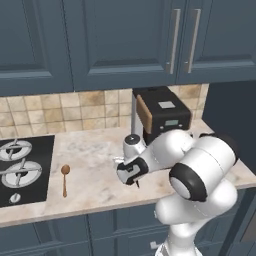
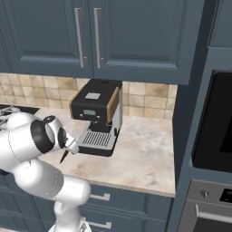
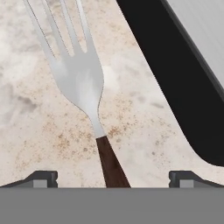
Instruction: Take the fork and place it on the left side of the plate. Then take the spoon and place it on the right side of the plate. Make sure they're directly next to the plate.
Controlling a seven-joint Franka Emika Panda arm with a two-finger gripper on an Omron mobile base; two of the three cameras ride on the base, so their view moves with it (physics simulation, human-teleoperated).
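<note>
The fork (image 3: 81,78) lies flat on the marble counter, silver tines pointing away and dark reddish-brown handle running back between my fingers (image 3: 41,178). My gripper (image 3: 113,177) is open, low over the handle, with one tip on each side and not touching it. From the base views the gripper (image 1: 133,179) (image 2: 68,152) hangs just in front of the coffee machine, and the handle's dark end (image 1: 137,184) (image 2: 63,157) pokes out below it. The wooden spoon (image 1: 65,181) lies on the counter further left, beside the stove. The plate is out of view.
A black coffee machine (image 1: 162,112) (image 2: 97,115) stands against the tiled wall right behind the gripper; its dark base (image 3: 175,87) runs close along the fork's right side. A stove (image 1: 25,167) is at the left, an oven column (image 2: 213,136) at the right.
</note>
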